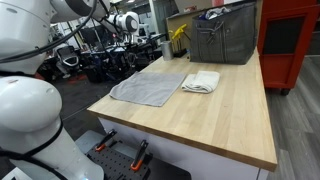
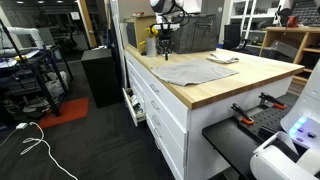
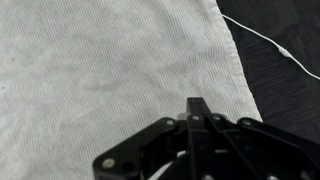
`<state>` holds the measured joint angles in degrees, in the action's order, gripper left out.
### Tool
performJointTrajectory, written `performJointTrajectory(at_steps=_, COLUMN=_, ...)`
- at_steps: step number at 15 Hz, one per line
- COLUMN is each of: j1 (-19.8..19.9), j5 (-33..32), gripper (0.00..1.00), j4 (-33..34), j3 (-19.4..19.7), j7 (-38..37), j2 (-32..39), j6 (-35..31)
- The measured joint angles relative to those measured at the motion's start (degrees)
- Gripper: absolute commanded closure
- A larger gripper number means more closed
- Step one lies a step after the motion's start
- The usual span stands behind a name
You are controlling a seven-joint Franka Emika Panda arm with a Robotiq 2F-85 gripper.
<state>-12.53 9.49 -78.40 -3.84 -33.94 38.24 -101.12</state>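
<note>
The Panda arm's gripper (image 3: 197,104), its two jaws drawn fully together with nothing seen pinched between them, hangs over a grey cloth (image 3: 100,70) in the wrist view. The ribbed fabric fills most of that frame, and its edge runs down the right side beside a dark ground crossed by a thin white cable (image 3: 280,50). Whether the fingertips touch the fabric or hover just clear of it cannot be told from that angle. In an exterior view the gripper (image 2: 165,44) appears above one end of the cloth rather than pressed into it. The cloth lies opened out flat on the light wooden table (image 1: 235,125), close to one long edge, with no corner lifted and no fold in it, only soft wrinkles. Just beside it, apart by a narrow strip of bare wood, sits a white towel (image 1: 201,82) already folded into a neat block. Judged from how things lie, the cloth is spread out and in place but in no grip, so any handling of it is as yet without a hold. Farther back a grey bin (image 1: 222,40) stands at the table's end, and a red cabinet (image 1: 290,40) rises beyond it
</note>
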Motion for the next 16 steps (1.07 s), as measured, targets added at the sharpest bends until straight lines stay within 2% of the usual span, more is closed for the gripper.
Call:
performJointTrajectory(at_steps=1, j1=0.02, j5=0.11, gripper=0.6, j4=-2.52, j3=0.0, j7=0.34, j2=-1.8, j6=-0.98)
performJointTrajectory(at_steps=2, j1=0.39, j5=0.74, gripper=0.78, j4=-5.07, j3=-0.04, j7=1.93, j2=-3.76, j6=-1.19)
performJointTrajectory(at_steps=4, j1=0.57, j5=0.84, gripper=0.62, j4=-6.12, j3=0.09, j7=2.35, j2=-4.85, j6=-1.18)
performJointTrajectory(at_steps=6, j1=0.34, j5=0.84, gripper=0.59, j4=-5.75, j3=0.09, j7=2.31, j2=-4.11, j6=-1.2)
performJointTrajectory(at_steps=7, j1=0.08, j5=0.83, gripper=0.34, j4=-5.74, j3=0.09, j7=2.26, j2=-3.86, j6=-1.21)
performJointTrajectory(at_steps=8, j1=0.05, j5=0.83, gripper=0.32, j4=-5.67, j3=0.09, j7=2.26, j2=-3.69, j6=-1.21)
performJointTrajectory(at_steps=10, j1=-0.23, j5=-0.23, gripper=0.2, j4=-5.68, j3=0.31, j7=1.89, j2=-3.58, j6=-1.55)
performJointTrajectory(at_steps=12, j1=-0.68, j5=-1.59, gripper=0.05, j4=-6.46, j3=1.21, j7=0.69, j2=-3.6, j6=-4.52)
performJointTrajectory(at_steps=13, j1=-0.81, j5=-1.71, gripper=0.0, j4=-7.52, j3=1.59, j7=-0.13, j2=-3.67, j6=-7.18)
performJointTrajectory(at_steps=14, j1=-0.81, j5=-1.71, gripper=0.0, j4=-9.1, j3=1.86, j7=-0.77, j2=-3.78, j6=-10.28)
performJointTrajectory(at_steps=15, j1=-0.81, j5=-1.69, gripper=0.04, j4=-11.14, j3=2.04, j7=-1.63, j2=-4.01, j6=-13.48)
performJointTrajectory(at_steps=16, j1=-0.81, j5=-1.57, gripper=0.27, j4=-13.53, j3=2.06, j7=-2.45, j2=-4.32, j6=-16.54)
